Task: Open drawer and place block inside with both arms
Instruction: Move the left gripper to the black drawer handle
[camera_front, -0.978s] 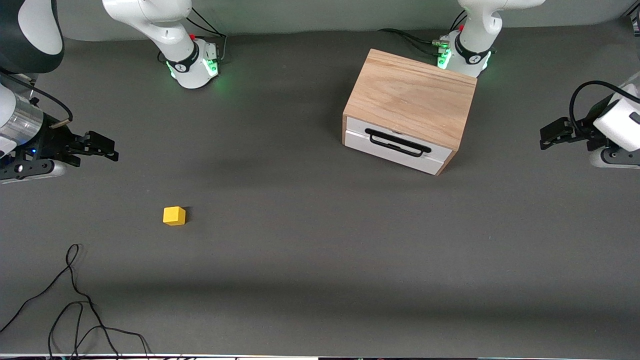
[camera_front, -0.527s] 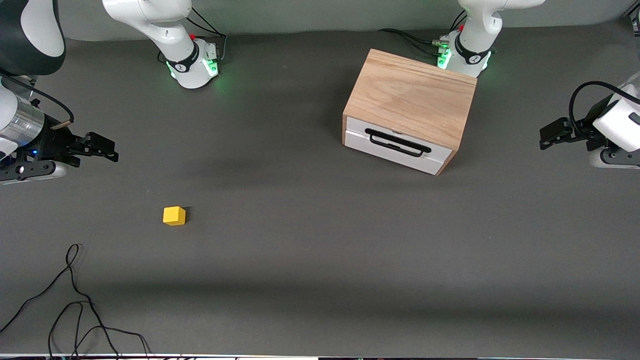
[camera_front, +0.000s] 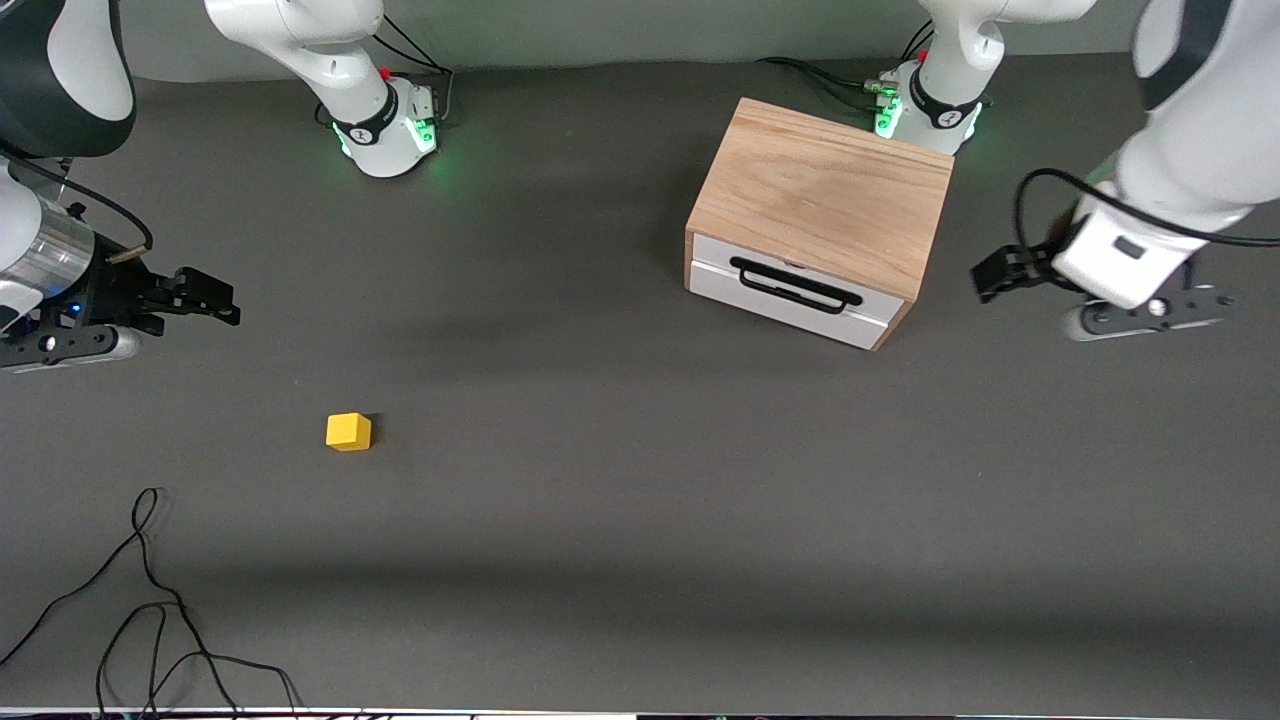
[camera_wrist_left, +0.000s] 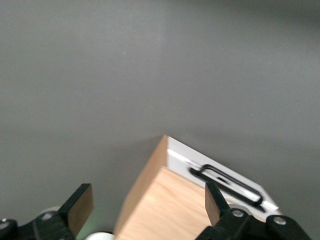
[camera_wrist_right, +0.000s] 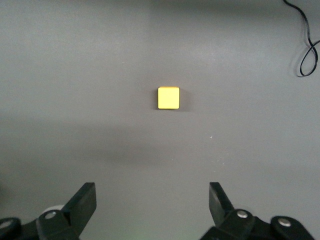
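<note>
The drawer (camera_front: 795, 291) is shut flush in the front of the wooden cabinet (camera_front: 820, 195), which stands on the grey desk (camera_front: 640, 500) close to the left arm's base. Its black wire handle (camera_front: 795, 285) faces the front camera at a slight angle.

The left gripper (camera_front: 985, 272) hangs in the air over the desk just beside the cabinet, toward the left arm's end of the desk. Its fingers (camera_wrist_left: 80, 207) are spread wide and hold nothing; in the left wrist view the cabinet's corner shows between them and the handle (camera_wrist_left: 227, 182) mostly beyond the right-hand finger's tip (still apart from them, not touched).

The block (camera_front: 348, 431), a small yellow cube, sits alone on the desk toward the right arm's end, well apart from the cabinet and nearer the front camera than it.

The right gripper (camera_front: 215, 300) hovers over the desk at the right arm's end, its fingers (camera_wrist_right: 85, 202) released and empty. In the right wrist view the block (camera_wrist_right: 168, 98) lies ahead of the open fingers, roughly centred on the gap, clear of both.

A loose black cable (camera_front: 150, 600) lies near the desk's front edge.
</note>
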